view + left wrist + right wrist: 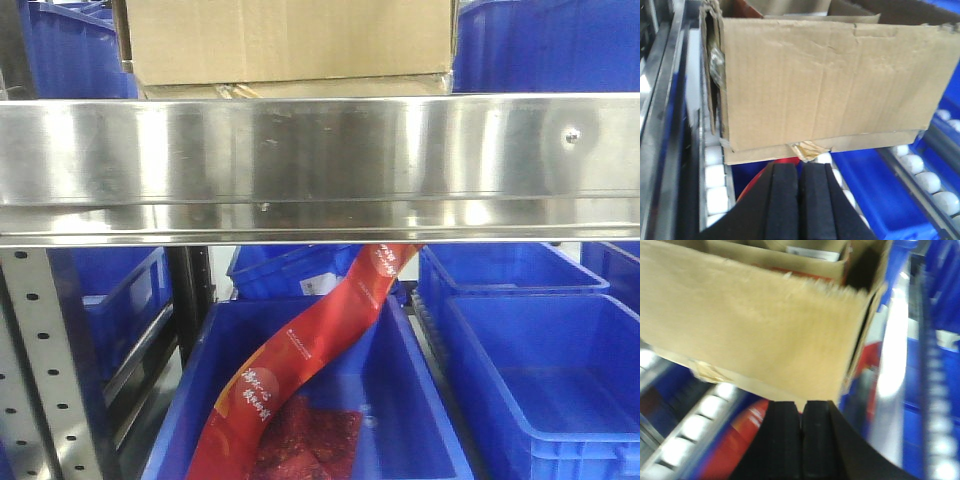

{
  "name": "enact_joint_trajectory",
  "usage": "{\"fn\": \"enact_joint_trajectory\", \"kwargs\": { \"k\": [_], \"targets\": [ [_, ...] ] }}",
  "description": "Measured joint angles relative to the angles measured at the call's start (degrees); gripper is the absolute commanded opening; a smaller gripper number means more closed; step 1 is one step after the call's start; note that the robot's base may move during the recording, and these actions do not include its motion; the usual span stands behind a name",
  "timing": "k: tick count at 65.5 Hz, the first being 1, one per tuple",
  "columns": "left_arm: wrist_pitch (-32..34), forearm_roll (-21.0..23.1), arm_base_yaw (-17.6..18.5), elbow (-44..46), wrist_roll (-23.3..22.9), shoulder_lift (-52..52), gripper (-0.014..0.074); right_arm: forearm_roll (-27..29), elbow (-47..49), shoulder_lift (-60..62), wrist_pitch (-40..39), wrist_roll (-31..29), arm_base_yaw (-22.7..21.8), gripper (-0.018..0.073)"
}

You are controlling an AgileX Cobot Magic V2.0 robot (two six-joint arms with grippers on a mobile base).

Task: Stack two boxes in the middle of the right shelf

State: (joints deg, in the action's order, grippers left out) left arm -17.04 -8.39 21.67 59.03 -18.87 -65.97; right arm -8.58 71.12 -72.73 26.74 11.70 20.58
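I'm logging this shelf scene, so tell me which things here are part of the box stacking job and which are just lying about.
Part of the job:
cardboard box
shelf beam
left gripper, shut
right gripper, shut

Just lying about:
blue bins
red packet
white rollers

Matt creased cardboard box (825, 85); glossy steel shelf (320, 165) beam; smooth blue plastic bins (545, 390).

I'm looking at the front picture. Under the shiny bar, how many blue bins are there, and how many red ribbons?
Blue bins: 6
Red ribbons: 1
Total: 7
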Motion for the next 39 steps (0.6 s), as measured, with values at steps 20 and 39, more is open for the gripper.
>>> {"fn": "enact_joint_trajectory", "kwargs": {
  "k": [20,39],
  "targets": [
    [11.3,2.7,-7.6,-17.7,-2.3,12.0,-0.0111,0.0,-26.6,16.2,-15.9,6.2,-8.3,-0.0162],
    [12.0,0.6,-10.3,-25.4,-2.3,26.4,-0.0111,-0.1,-36.3,32.2,-15.1,6.3,-9.0,-0.0162]
  ]
}}
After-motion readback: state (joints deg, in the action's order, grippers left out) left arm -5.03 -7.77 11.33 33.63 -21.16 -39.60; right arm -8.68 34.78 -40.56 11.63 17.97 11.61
